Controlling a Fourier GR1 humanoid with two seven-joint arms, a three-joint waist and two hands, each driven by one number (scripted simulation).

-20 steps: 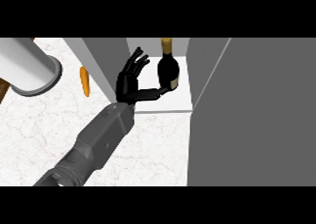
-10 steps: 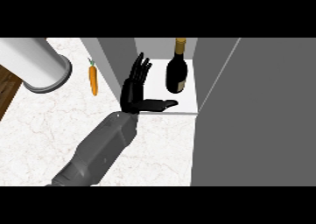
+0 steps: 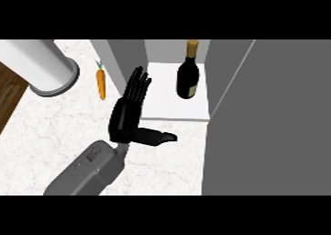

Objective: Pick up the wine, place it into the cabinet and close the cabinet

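Grey is the first thing we see: a grey forearm point(image 3: 86, 172) comes up from the bottom edge, on the left side. It lies over the white marble counter point(image 3: 46, 133). At its end is the black left hand point(image 3: 127, 114). The hand is open. Its fingers point(image 3: 137, 82) are straight and point away from us, and its thumb point(image 3: 157, 137) sticks out to the right. It holds nothing.

On the right we see a big flat grey door point(image 3: 283, 114). It stands open and fills most of that side.

Just past the thumb is the white floor of the cabinet point(image 3: 174, 108). The fingertips reach up beside the cabinet's grey left wall.

Further in stands the wine point(image 3: 188, 78). It is a dark bottle with a gold top, and it stands upright inside the cabinet, on the white floor. The hand is near it but does not touch it; there is a gap between them.

To the left of the hand, a small orange carrot point(image 3: 101, 82) lies on the counter. Further left is a big white tube point(image 3: 39, 64). By the far left edge we see brown wood point(image 3: 5, 96).

We cannot see the right hand at all.
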